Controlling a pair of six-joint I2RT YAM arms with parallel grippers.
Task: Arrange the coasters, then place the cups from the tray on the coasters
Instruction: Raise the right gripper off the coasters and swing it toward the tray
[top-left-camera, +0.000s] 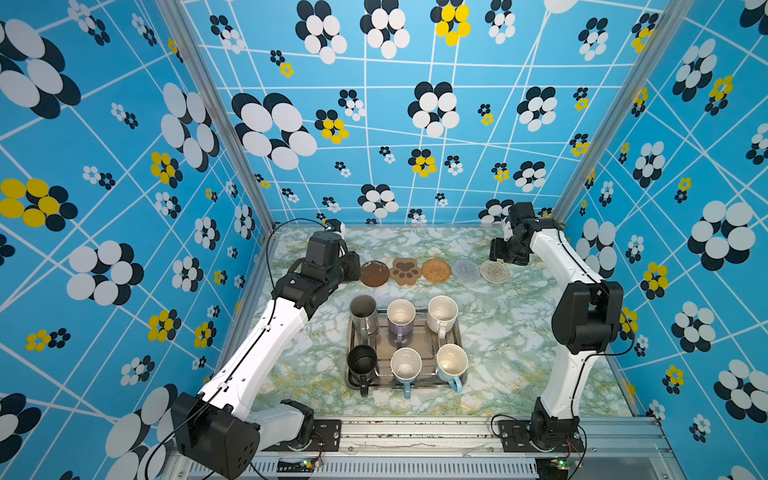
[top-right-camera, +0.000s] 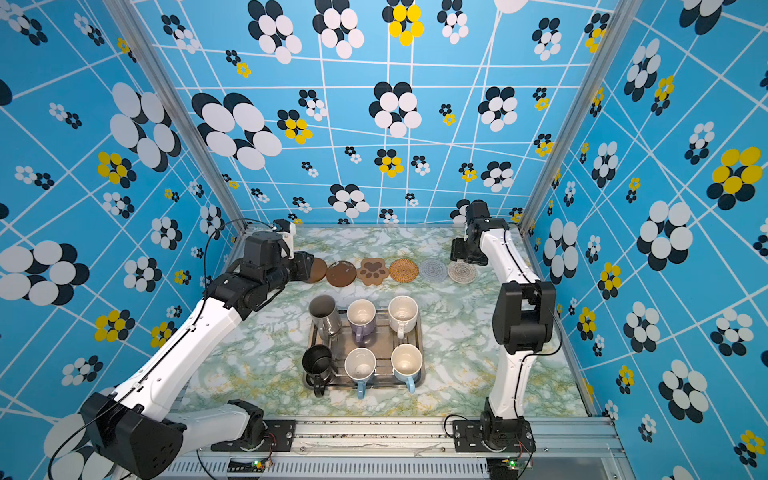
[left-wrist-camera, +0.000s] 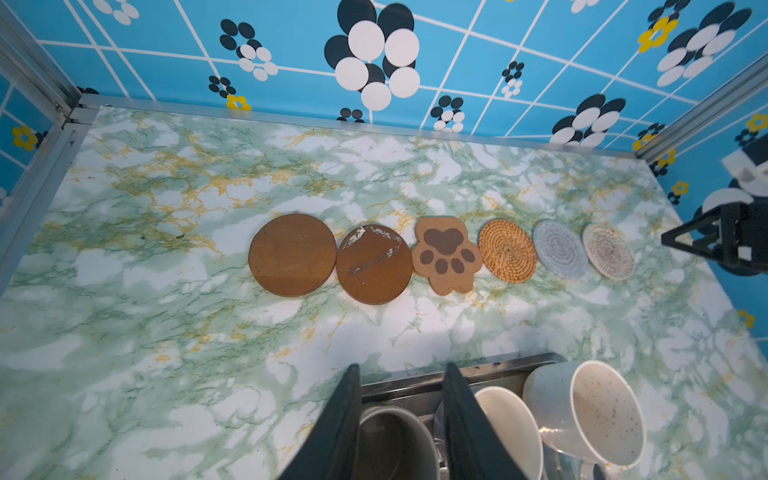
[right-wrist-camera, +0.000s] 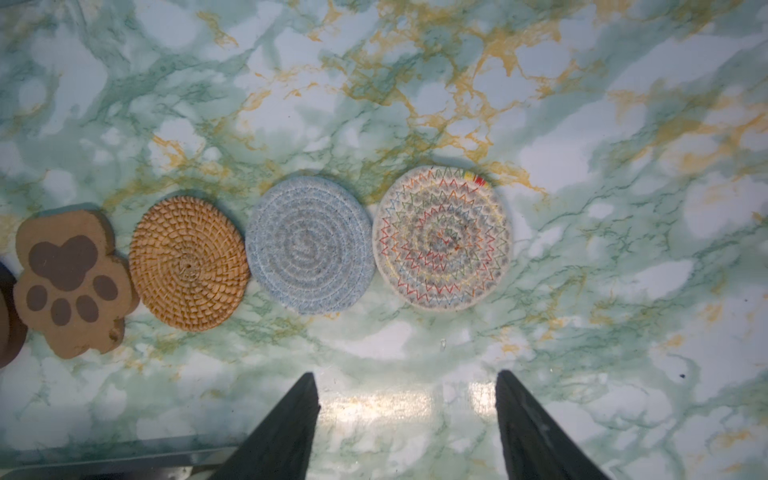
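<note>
The coasters (left-wrist-camera: 446, 255) lie in a row; our left hand (left-wrist-camera: 401, 370) and right hand (right-wrist-camera: 406, 374) stand spread, empty. Next we should grasp the steel cup (top-left-camera: 363, 309).

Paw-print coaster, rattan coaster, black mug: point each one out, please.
Paw-print coaster (left-wrist-camera: 445, 245): left wrist view, on its large dark pad.
Rattan coaster (left-wrist-camera: 508, 250): left wrist view, at the weave's centre.
Black mug (top-left-camera: 362, 362): in a top view, inside its mouth.

Bright even overhead light, soft shadows, glare on the tabletop (right-wrist-camera: 374, 405), wide-angle bending at edges
</note>
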